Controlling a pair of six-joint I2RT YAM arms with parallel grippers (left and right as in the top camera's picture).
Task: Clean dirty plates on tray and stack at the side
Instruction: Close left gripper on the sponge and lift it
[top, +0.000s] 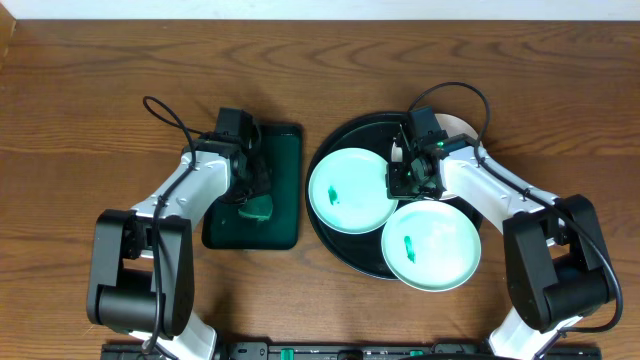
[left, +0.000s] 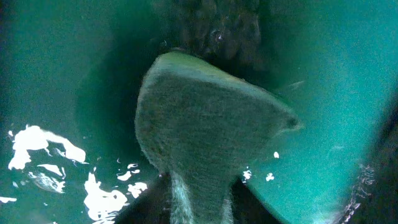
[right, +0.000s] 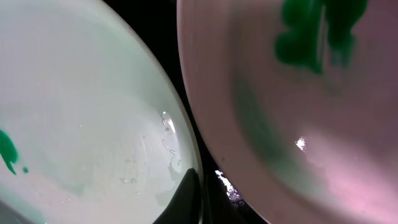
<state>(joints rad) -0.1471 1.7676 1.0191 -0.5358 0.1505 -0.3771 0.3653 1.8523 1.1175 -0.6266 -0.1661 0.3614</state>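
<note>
3 round shallow plates sit on a large round glossy black tray (top: 338, 243) with a raised rim, which lies directly beneath the right gripper (top: 408, 180). The 1st plate (top: 345, 190), pale mint, lies flat just left of that gripper, with a small green smear left of its centre. The 2nd plate (top: 432, 248), also pale mint and smeared green, lies flat just in front of the gripper, nearer the robot, overhanging the tray's near rim. These 2 almost meet under the fingertips. The 3rd plate (top: 462, 127), white, lies behind the gripper, mostly hidden by the arm.
</note>
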